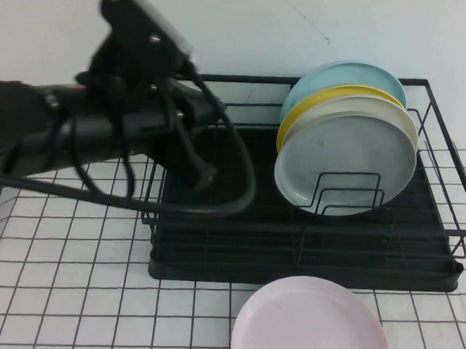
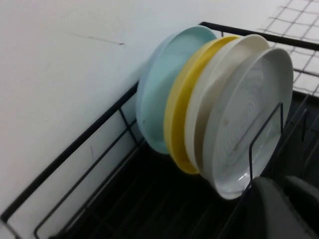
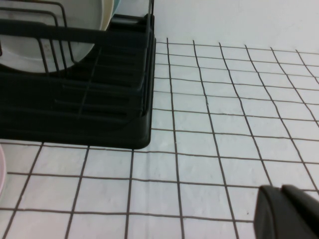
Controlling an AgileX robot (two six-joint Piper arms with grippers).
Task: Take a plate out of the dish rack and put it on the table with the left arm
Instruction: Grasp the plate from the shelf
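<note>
Approach step, I judge: left gripper (image 1: pixel 205 175), mid-left of the frame over the dish rack (image 1: pixel 307 250), grip state unclear; right gripper (image 3: pixel 286 211) parked low right, likewise; next, reach the grey plate (image 1: pixel 346 159)

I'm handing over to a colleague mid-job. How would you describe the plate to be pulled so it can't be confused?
Find the black wire dish rack at the back of the gridded table; four plates stand on edge at its right end. The target is the grey plate in front, ahead of cream, yellow and blue ones. The left gripper hovers near it; the right gripper sits low over the table.
</note>
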